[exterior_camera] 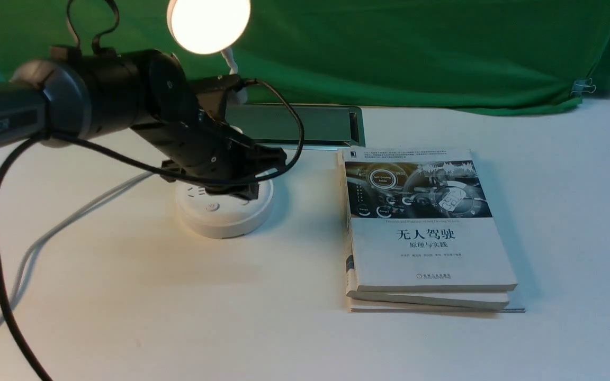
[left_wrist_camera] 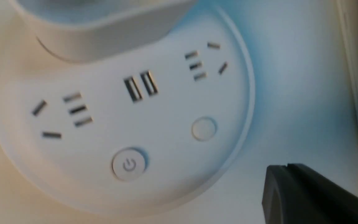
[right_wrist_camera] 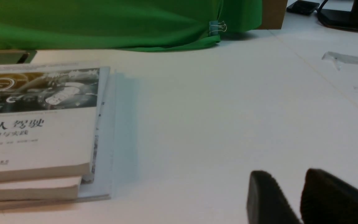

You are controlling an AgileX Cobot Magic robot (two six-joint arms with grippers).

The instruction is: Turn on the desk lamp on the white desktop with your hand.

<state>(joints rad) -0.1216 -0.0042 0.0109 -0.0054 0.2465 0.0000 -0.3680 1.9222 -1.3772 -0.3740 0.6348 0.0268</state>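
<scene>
**Hazards.** The white desktop [exterior_camera: 125, 296] carries the desk lamp [exterior_camera: 225, 214] towards the far edge, left of centre, just in front of the cable hatch [exterior_camera: 305, 124]. A stack of books [exterior_camera: 427, 248] lies well apart towards the right edge. The lamp head [exterior_camera: 208, 24] glows, so the task is judged done.

- A further press on the power button [left_wrist_camera: 128, 164] would likely switch the lamp off.
- The left gripper [exterior_camera: 249, 189] hangs low over the round base, jaws together. A sideways pull-away could shove the base.
- The looped black cable [exterior_camera: 297, 132] passes near the neck and could snag it.

The right gripper [right_wrist_camera: 294, 199] sits near the right edge, fingers slightly apart, holding nothing.

**Condition of lamp.** It is white and upright, with a bright disc head. The base shows two socket groups, twin USB ports [left_wrist_camera: 140, 85], the power button and a plain round button [left_wrist_camera: 204, 128].
</scene>
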